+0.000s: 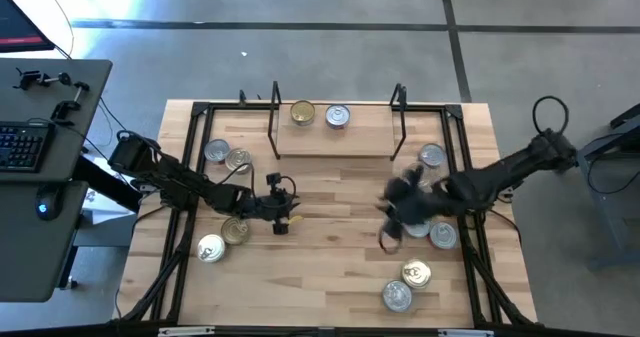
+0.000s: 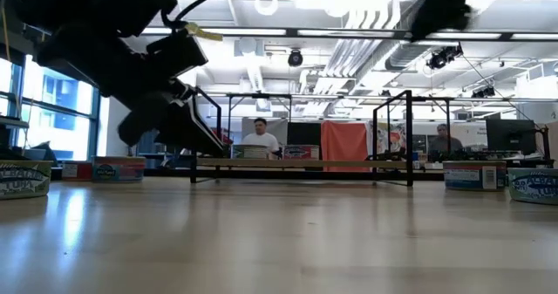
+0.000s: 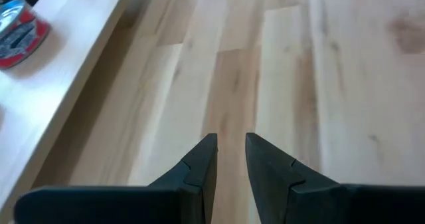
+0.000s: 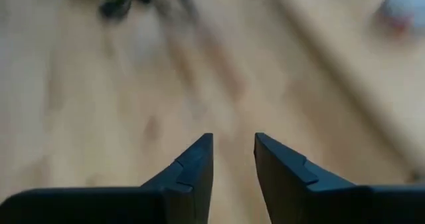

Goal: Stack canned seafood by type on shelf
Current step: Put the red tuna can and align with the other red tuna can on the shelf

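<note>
High view: two tins [image 1: 302, 112] sit on the shelf [image 1: 335, 145]; the rest lie scattered on the worktop [image 1: 330, 237]. Both grippers, left [image 1: 280, 217] and right [image 1: 395, 227], hover empty, fingers slightly apart. Judged between picks; the next move calls for choosing a matching tin.

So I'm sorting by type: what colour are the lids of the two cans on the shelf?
One gold, one silver; high view.

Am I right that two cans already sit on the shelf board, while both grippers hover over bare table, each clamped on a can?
Not quite. Two cans do sit on the shelf, but neither gripper holds one. The wrist views show the left gripper and the right gripper with a narrow empty gap between the fingers, only bare table beneath.
</note>
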Motion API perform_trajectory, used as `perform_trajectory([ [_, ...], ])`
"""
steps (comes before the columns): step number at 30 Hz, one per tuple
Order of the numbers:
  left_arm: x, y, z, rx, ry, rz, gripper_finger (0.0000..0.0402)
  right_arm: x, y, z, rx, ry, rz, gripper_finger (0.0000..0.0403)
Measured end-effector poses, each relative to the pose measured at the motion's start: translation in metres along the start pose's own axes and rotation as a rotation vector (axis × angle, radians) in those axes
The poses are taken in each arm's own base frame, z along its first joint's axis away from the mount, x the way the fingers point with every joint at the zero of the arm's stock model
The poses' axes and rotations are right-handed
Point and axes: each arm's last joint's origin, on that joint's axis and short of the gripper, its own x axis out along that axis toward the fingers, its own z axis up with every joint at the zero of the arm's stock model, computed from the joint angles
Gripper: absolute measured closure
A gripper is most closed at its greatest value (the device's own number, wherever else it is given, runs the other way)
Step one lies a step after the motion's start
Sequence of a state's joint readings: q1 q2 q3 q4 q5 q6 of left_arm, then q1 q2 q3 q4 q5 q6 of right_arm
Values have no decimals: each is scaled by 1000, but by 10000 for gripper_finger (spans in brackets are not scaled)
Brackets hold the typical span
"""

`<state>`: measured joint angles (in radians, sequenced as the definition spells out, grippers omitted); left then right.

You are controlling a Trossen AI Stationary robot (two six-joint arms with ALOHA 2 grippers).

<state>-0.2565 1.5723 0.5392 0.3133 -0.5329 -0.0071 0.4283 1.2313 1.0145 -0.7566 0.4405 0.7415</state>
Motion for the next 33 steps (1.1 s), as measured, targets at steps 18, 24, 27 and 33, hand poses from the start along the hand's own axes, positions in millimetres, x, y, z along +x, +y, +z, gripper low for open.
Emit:
perform_trajectory([
  [18,-17,-27,19,31,-152,-90,330,-12,39,-119,377,567,-417,341],
  [24,-21,-33,19,106,-168,-107,330,8,32,-136,414,638,-594,354],
  [27,-20,-32,21,157,-192,-97,330,19,30,-143,424,648,-631,363],
  [33,-21,-30,29,186,-263,-77,330,44,40,-147,452,693,-508,382],
])
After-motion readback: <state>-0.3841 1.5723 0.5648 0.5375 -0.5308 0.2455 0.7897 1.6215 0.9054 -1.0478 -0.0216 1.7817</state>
